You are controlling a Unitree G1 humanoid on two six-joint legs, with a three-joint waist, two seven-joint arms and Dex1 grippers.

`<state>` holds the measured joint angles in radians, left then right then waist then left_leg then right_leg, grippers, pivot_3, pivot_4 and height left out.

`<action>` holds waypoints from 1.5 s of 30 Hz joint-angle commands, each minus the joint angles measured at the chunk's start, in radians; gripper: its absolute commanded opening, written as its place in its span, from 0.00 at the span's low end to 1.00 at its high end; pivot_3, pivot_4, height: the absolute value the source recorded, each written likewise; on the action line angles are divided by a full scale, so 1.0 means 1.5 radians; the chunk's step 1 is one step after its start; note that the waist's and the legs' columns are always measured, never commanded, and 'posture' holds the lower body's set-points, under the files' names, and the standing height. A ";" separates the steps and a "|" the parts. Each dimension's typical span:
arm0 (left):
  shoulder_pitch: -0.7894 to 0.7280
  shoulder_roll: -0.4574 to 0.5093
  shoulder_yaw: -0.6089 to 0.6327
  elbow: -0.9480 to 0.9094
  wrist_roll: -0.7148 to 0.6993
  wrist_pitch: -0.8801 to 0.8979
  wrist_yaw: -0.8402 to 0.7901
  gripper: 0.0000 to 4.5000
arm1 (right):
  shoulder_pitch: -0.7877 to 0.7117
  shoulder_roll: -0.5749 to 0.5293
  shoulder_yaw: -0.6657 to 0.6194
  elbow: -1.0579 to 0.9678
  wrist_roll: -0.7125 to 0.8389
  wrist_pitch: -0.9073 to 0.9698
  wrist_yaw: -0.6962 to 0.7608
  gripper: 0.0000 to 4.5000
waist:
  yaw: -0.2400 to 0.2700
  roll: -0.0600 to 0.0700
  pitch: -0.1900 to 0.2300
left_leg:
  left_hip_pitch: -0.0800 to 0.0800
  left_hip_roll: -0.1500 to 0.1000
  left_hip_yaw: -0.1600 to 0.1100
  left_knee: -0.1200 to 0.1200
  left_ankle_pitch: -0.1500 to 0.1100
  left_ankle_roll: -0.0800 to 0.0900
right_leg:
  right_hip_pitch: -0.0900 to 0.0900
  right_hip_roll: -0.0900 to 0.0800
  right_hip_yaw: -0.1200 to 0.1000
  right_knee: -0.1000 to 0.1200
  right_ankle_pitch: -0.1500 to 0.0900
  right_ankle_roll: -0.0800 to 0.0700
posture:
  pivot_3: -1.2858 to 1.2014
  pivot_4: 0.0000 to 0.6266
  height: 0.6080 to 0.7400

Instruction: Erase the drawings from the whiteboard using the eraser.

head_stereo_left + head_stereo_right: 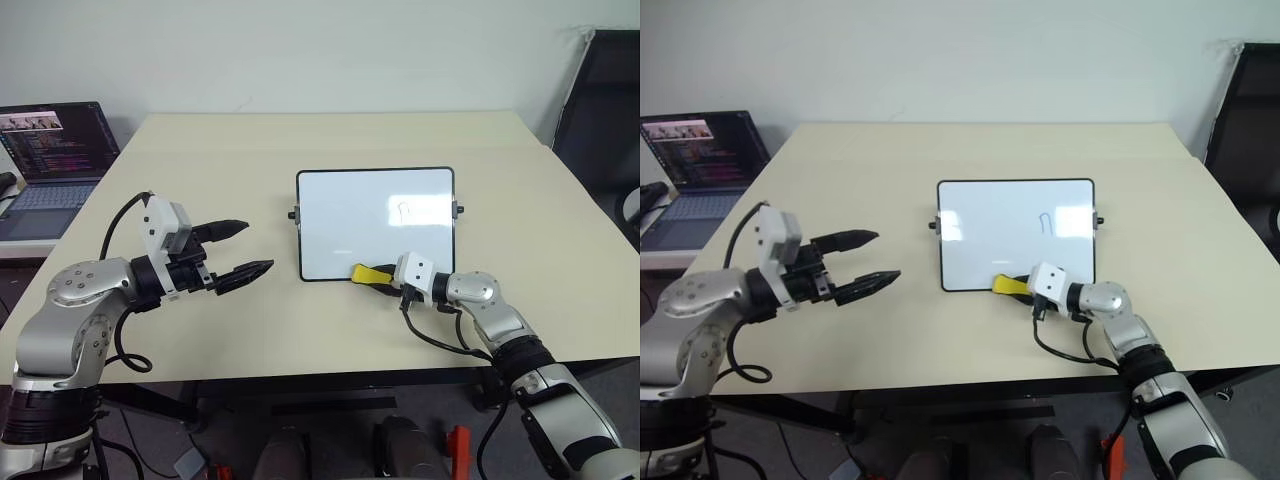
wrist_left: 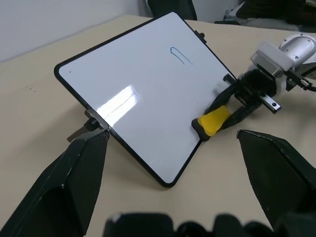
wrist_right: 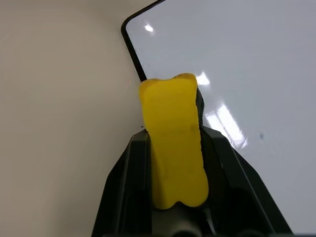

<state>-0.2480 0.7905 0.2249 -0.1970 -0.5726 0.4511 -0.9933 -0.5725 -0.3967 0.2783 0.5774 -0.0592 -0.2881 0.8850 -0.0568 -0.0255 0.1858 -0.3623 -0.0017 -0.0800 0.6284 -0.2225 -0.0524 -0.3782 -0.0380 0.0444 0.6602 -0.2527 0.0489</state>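
Right wrist view: small bright yellow soft eraser (image 3: 174, 143) clamped between right gripper (image 1: 385, 277) black fingers, tip over near edge of glossy white black-framed whiteboard (image 1: 350, 215) mid-table. Left gripper (image 1: 238, 252) fingers spread, empty.

laptop (image 1: 55, 160) cut by frame edge

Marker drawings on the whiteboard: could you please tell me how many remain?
1: a small blue arch-shaped mark on the whiteboard, in its far right part. Fainter marks may be lost in glare.
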 commanded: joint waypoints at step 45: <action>-0.046 0.005 -0.003 0.011 0.003 -0.009 -0.013 1.00 | 0.008 -0.077 -0.052 -0.104 -0.019 0.113 -0.045 0.22 | 0.001 -0.002 0.000 | -0.009 0.001 0.000 -0.003 0.000 -0.001 | -0.008 0.001 -0.001 -0.006 0.000 0.000 | 0.52 0.24 1.00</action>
<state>-0.3170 0.7888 0.1997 -0.1585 -0.5668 0.4500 -1.0139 -0.5384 -0.4397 0.2745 0.3750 -0.0760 -0.1328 0.8391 -0.0559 -0.0287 0.1863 -0.3767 -0.0004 -0.0806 0.6239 -0.2233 -0.0534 -0.3896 -0.0368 0.0427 0.6516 -0.2521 0.0495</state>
